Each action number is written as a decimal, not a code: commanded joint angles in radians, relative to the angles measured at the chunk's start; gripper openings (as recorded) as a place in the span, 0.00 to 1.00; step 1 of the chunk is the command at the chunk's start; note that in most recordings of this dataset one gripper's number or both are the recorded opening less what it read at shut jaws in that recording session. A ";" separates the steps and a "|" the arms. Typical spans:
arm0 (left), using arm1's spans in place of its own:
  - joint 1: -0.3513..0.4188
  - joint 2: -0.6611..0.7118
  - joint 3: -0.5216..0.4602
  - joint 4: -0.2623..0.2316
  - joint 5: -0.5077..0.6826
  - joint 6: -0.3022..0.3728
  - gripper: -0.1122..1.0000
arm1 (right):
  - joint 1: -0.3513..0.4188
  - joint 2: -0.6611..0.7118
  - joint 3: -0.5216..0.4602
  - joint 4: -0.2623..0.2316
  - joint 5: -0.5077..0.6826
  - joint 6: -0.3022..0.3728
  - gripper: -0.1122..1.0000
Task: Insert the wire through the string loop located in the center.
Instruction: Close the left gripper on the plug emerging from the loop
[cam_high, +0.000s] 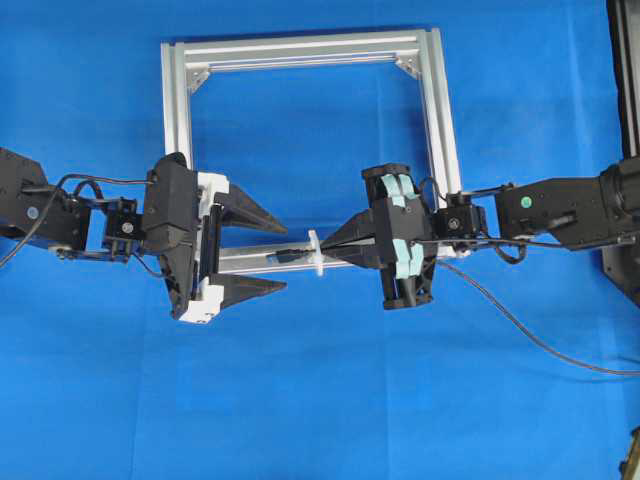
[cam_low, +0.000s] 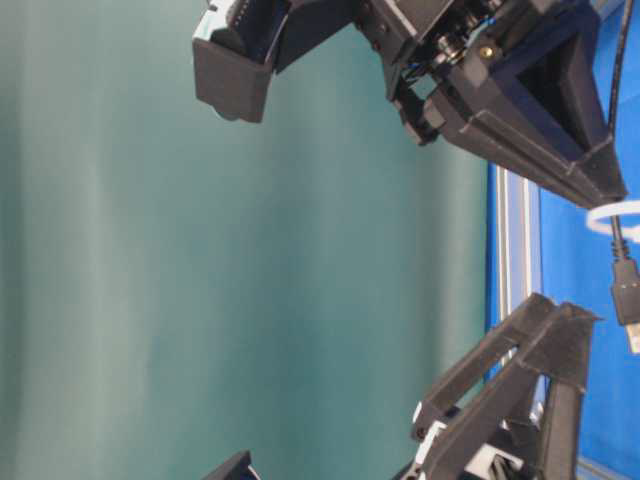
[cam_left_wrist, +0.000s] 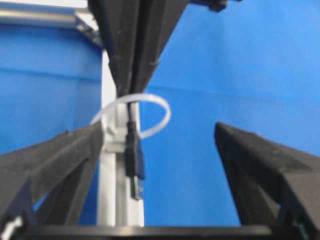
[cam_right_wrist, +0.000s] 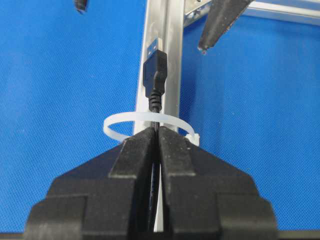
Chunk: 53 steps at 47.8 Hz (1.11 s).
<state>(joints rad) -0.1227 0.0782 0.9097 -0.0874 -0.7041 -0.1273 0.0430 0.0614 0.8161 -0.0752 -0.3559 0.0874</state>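
blue cloth (cam_high: 330, 400) beside frame (cam_high: 300, 45)

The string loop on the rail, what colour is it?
White; the string loop shows best in the right wrist view.

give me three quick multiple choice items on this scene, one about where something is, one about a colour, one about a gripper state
1. Where is the plug of the wire?
A. short of the string loop
B. past the string loop, over the aluminium frame rail
C. on the cloth outside the frame

2. What colour is the cloth under the frame?
A. green
B. grey
C. blue

3. How is the left gripper set?
A. open, holding nothing
B. shut on the wire
C. shut on the loop

Answers:
1 B, the right wrist view shows the cable running through the loop with the plug beyond it.
2 C, blue in the overhead view.
3 A, its fingers stand wide apart while the right gripper pinches the wire.
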 joint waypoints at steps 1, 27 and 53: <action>0.000 -0.021 -0.015 0.002 0.003 -0.002 0.94 | 0.000 -0.012 -0.020 -0.002 -0.006 -0.002 0.08; 0.000 0.072 -0.069 0.002 0.097 -0.002 0.94 | 0.000 -0.014 -0.020 -0.003 -0.009 -0.002 0.08; 0.002 0.077 -0.075 0.002 0.091 -0.002 0.94 | 0.000 -0.012 -0.020 -0.003 -0.009 -0.002 0.08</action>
<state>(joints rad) -0.1227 0.1672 0.8529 -0.0890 -0.6044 -0.1273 0.0430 0.0598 0.8145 -0.0767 -0.3559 0.0874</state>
